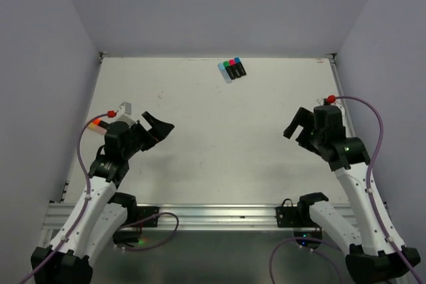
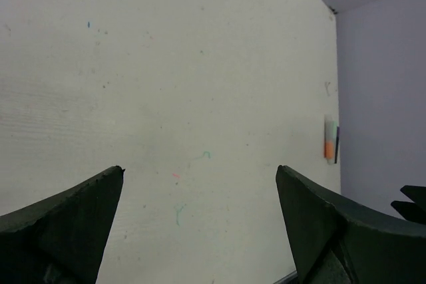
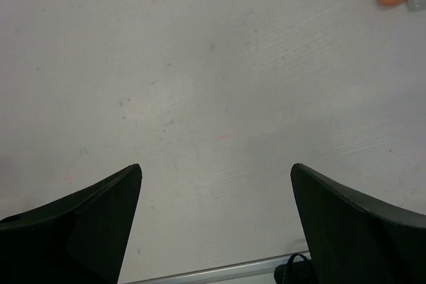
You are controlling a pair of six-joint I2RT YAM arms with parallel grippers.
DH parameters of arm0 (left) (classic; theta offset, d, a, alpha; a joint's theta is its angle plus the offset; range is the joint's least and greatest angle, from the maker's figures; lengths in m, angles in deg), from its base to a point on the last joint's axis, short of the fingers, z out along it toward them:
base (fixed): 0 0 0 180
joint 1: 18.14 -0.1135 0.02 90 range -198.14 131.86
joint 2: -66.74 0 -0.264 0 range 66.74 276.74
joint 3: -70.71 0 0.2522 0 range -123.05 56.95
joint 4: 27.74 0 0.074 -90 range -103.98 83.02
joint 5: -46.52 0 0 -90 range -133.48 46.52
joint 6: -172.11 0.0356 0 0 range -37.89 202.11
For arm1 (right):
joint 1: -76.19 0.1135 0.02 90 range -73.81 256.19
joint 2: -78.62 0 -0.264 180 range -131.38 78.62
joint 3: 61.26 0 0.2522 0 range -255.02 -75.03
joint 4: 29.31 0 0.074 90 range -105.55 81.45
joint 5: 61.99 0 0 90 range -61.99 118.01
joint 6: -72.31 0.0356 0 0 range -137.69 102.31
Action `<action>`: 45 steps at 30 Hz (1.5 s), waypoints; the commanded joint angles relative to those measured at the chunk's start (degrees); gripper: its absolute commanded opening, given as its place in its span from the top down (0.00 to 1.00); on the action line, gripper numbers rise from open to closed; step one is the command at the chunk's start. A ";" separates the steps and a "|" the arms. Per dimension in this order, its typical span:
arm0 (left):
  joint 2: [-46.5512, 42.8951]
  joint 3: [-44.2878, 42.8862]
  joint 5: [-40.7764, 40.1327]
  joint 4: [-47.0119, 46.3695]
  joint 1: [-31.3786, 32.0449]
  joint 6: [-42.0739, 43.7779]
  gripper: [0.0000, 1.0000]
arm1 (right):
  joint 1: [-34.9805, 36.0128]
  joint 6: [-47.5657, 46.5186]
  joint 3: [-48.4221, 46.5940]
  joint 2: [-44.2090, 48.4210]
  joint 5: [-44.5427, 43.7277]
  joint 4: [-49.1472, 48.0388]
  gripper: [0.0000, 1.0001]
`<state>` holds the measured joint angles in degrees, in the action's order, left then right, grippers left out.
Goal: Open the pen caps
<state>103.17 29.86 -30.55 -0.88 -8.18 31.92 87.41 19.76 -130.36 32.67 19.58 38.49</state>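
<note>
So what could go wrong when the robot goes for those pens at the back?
The pens lie squeezed together at the far edge of the table, so a finger might shove the neighbours instead of grabbing one. The pen caps look tiny next to the open left gripper and right gripper, so a pinch could slip off.

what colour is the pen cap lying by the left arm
The pen cap is orange, clearest in the top view.
</note>
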 commanded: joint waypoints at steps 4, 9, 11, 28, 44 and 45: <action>16.11 -12.00 -9.49 -5.98 15.42 1.24 0.00 | -0.06 -2.64 -7.05 -9.05 -9.40 2.56 0.01; 22.81 -13.16 -9.33 -14.31 18.08 0.71 0.00 | -1.46 -4.76 -17.59 -21.42 -12.92 4.48 0.01; 25.08 -14.04 -7.66 -15.21 18.52 0.97 0.00 | -3.22 -5.37 -19.28 -23.91 -15.91 4.94 0.01; 30.55 -22.30 -11.78 -5.64 27.75 3.35 0.03 | -22.91 -16.44 -8.74 -37.19 -9.86 -13.42 0.01; 34.24 -24.94 -12.75 -5.72 30.91 3.61 0.05 | -29.51 -19.52 -7.07 -41.58 5.26 -23.28 0.02; 34.41 -25.03 -12.67 -5.81 31.00 3.79 0.05 | -29.59 -19.44 -6.98 -42.11 6.04 -23.37 0.02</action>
<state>137.33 8.05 -42.01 -5.73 22.46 33.77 57.86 1.64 -136.91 -7.92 23.17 17.90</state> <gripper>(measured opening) 0.955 0.982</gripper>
